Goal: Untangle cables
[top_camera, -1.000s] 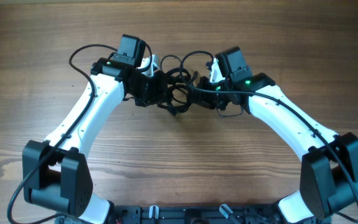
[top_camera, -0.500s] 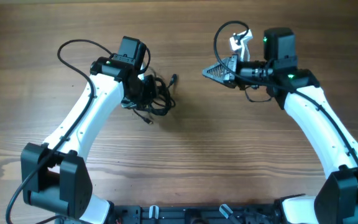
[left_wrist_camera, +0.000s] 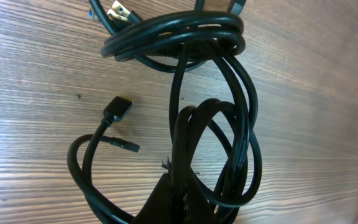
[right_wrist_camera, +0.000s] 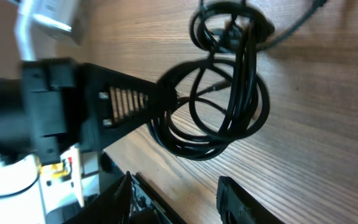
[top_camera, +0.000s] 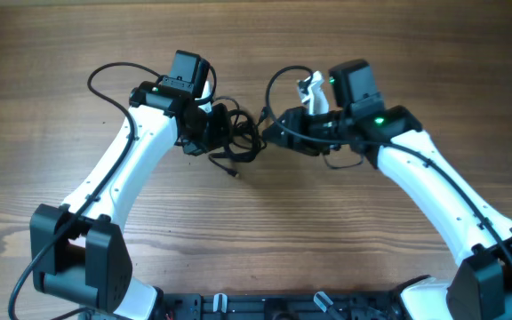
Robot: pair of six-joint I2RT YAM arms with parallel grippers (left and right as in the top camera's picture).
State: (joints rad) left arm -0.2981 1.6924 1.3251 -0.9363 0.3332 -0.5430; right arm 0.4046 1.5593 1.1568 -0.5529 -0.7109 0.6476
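The cables (top_camera: 235, 133) form one tangled bundle of thin black loops held above the wooden table. My left gripper (top_camera: 213, 135) is shut on the bundle's left side. In the left wrist view the left gripper (left_wrist_camera: 179, 186) pinches a strand at the bottom, with the cables (left_wrist_camera: 216, 124) coiled above it and a loose plug (left_wrist_camera: 117, 111) hanging above the wood. My right gripper (top_camera: 268, 135) stands open just right of the bundle, not touching it. In the right wrist view the right gripper (right_wrist_camera: 174, 175) has only bare wood between its fingers, and the cables (right_wrist_camera: 229, 93) hang from the left gripper (right_wrist_camera: 160, 99).
A free plug end (top_camera: 233, 173) trails toward the front of the wooden table (top_camera: 265, 231). Thicker black arm wires (top_camera: 114, 76) loop behind both wrists. The arm bases stand at the near left and right corners.
My right gripper was shut at the bundle, pulled away up and to the right, then came back to the bundle's right side and opened. The left gripper kept its hold.
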